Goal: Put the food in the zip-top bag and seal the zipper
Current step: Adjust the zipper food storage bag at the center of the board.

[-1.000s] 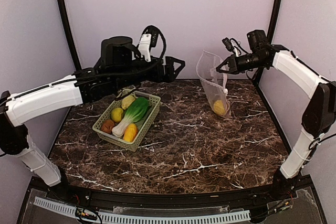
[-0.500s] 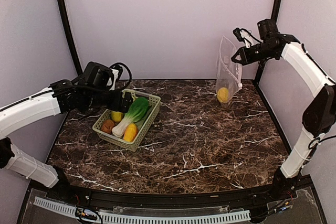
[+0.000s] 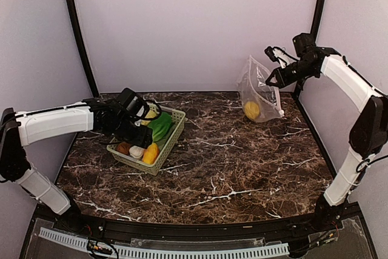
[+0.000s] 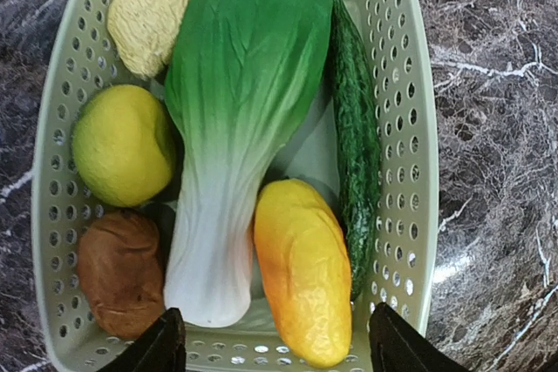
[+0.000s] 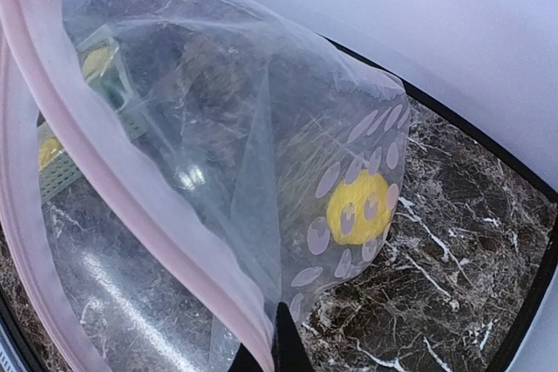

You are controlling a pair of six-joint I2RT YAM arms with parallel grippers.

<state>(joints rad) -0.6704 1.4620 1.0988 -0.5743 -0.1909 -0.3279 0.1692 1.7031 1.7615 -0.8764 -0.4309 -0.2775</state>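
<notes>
The light green basket (image 3: 161, 161) holds the food: a bok choy (image 4: 235, 119), an orange-yellow piece (image 4: 301, 272), a brown potato (image 4: 120, 272), a yellow-green round piece (image 4: 122, 145), a pale bumpy piece (image 4: 150, 13) and a dark green cucumber (image 4: 353, 137). My left gripper (image 3: 137, 122) hovers open just above the basket's near end (image 4: 279, 356), empty. My right gripper (image 3: 273, 78) is shut on the top edge of the zip-top bag (image 3: 259, 92) and holds it up at the back right. A yellow piece (image 5: 362, 206) lies inside. The pink zipper (image 5: 131, 189) gapes open.
The basket stands left of centre on the dark marble table (image 3: 230, 162). Black frame posts (image 3: 76, 28) stand at both back corners and purple walls close in behind. The bag's bottom rests on the table near the right post.
My left arm swung back from the centre and came down over the basket. My right gripper carried the bag right and up, then lowered it so it now leans on the table.
</notes>
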